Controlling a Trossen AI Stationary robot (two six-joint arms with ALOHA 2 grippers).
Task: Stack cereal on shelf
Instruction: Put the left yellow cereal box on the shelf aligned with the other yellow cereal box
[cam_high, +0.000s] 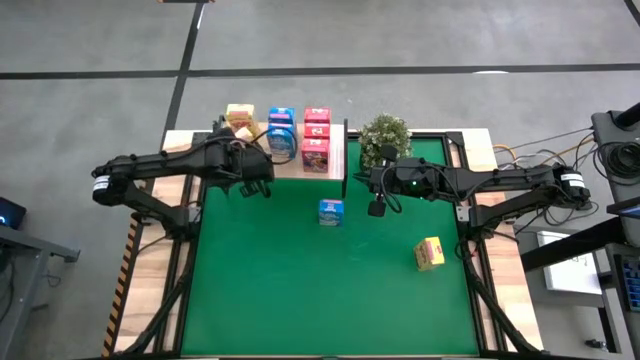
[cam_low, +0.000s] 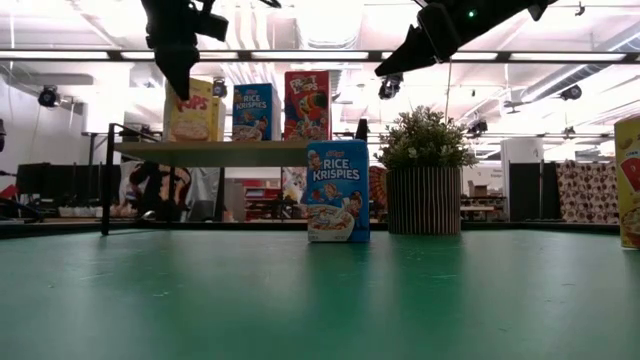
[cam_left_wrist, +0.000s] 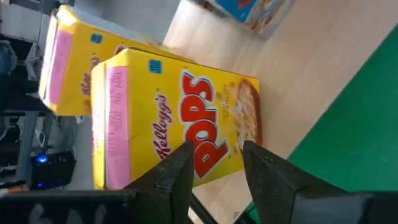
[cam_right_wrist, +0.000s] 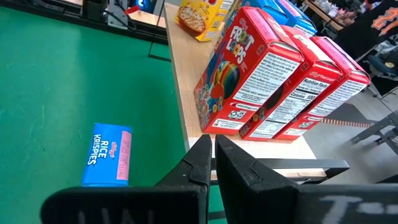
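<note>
Already most of the cereal stands on the shelf (cam_high: 300, 165), the light-wood board at the far edge of the green mat (cam_high: 300, 290) on the bench. From above, the board carries two yellow boxes (cam_high: 241, 121) at its left end, two blue boxes (cam_high: 282, 133) in the middle and three pink-red boxes (cam_high: 316, 139) at its right end, each colour lined up in its own row. That makes seven of nine put away, as far as I can count.

Two boxes are left on the mat. A blue Rice Krispies box (cam_high: 331, 212) stands upright just in front of the shelf's right end, and a yellow box (cam_high: 429, 253) sits well apart from it, out toward the right side of the mat. A potted plant (cam_high: 384, 139) stands just beside the shelf's right end.

The left claw (cam_left_wrist: 214, 165) hovers over the shelf's left end, right by the front yellow Pops box (cam_left_wrist: 180, 121); its fingers are parted with nothing between them, so it holds no box. The right claw (cam_right_wrist: 213, 158) hangs above the mat near the plant, its fingers pressed together and empty, with the blue box on the mat below it.

By my judgement the job is near its end: the last blue and the last yellow box remain to be lifted onto their rows
</note>
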